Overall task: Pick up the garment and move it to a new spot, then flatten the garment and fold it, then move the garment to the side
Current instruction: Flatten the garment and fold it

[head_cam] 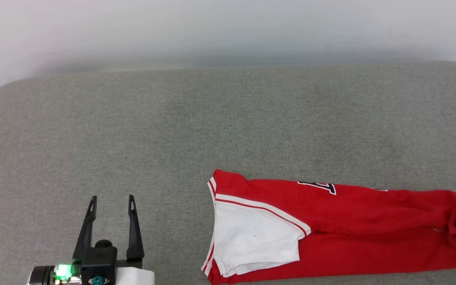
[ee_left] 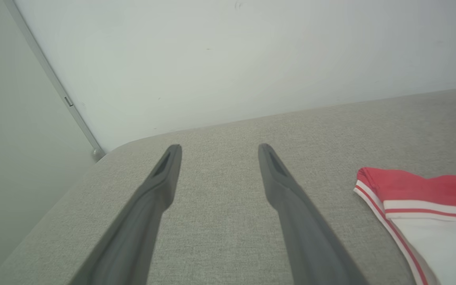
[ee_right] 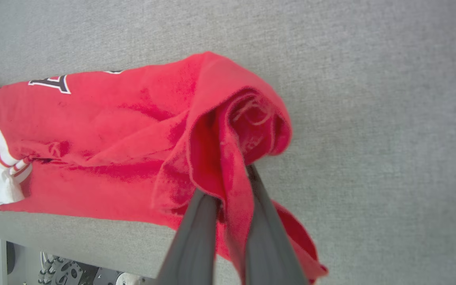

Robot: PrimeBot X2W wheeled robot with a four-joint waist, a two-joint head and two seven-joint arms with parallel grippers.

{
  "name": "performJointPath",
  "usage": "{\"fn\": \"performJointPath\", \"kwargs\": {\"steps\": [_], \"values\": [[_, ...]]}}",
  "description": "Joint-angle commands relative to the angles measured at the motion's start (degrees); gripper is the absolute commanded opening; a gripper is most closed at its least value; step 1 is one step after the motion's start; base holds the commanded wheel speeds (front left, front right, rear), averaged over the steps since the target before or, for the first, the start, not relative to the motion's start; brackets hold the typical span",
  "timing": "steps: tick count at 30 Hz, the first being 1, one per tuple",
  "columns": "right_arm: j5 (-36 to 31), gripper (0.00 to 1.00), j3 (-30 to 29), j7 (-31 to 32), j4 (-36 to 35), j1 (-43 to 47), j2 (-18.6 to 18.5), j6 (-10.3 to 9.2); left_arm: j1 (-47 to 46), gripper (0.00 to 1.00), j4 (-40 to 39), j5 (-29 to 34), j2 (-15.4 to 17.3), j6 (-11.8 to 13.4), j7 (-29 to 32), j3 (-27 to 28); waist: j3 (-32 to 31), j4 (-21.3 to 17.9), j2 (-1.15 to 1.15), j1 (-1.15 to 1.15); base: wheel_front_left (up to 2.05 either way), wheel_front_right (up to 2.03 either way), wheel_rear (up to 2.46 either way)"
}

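The garment, a red jersey T-shirt folded into a long band, lies on the near right part of the grey fabric-covered surface, running from about the middle out to the right edge of the head view. Its white sleeve, edged with red-and-white striped trim, lies on top at the band's left end. Part of the black, white-outlined numerals shows along the far edge. The right gripper sits at the opposite end, its dark fingers drawn close together and pinching a bunched fold of red cloth that wraps over their tips. The left gripper hovers over bare surface to the left, well apart from the shirt, its two fingers spread wide with nothing between them. A white wall stands behind the surface.
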Motion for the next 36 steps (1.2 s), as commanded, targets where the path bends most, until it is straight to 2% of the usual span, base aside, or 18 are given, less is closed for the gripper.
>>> {"fn": "performJointPath", "kwargs": {"steps": [1,9,15,21,25,31,36], "values": [[0.01,0.00,0.13,0.72,-2.53,0.43,-0.05,-0.02,0.71,1.00,-0.12,0.40,-0.08,-0.43,-0.12,0.08,-0.40,-0.04,0.00,0.00,0.00,0.00,0.00],[-2.95,0.00,2.88,6.30,-19.56,-1.71,3.41,-0.02,1.71,1.00,-0.79,0.86,-0.83,-0.88,-0.13,0.56,-0.49,-0.47,0.00,0.00,0.00,0.00,0.00],[-8.27,0.00,6.22,11.62,-25.46,-6.66,9.36,-0.02,0.49,1.00,-1.05,1.18,-1.25,-0.84,-0.13,0.95,0.63,-0.08,0.00,0.00,0.00,0.00,0.00],[-13.51,0.00,11.95,15.23,-23.88,-13.84,17.67,-0.02,-1.12,1.00,-1.26,1.05,-1.27,-1.38,-0.13,1.43,2.60,0.98,0.00,0.00,0.00,0.00,0.00],[-16.03,0.00,16.51,16.40,-20.26,-18.10,22.40,-0.02,-2.13,1.00,-1.22,1.03,-1.60,-1.74,-0.13,1.56,3.98,1.61,0.00,0.00,0.00,0.00,0.00],[-18.17,0.00,22.76,16.49,-11.44,-21.44,26.28,-0.02,-3.73,1.00,-0.87,1.37,-2.07,-2.23,-0.13,1.28,5.80,2.84,0.00,0.00,0.00,0.00,0.00],[-18.15,0.00,25.37,14.51,-6.77,-22.45,27.44,-0.02,-4.38,1.00,-0.71,1.45,-2.31,-2.14,-0.13,1.19,6.38,3.23,0.00,0.00,0.00,0.00,0.00]]}}
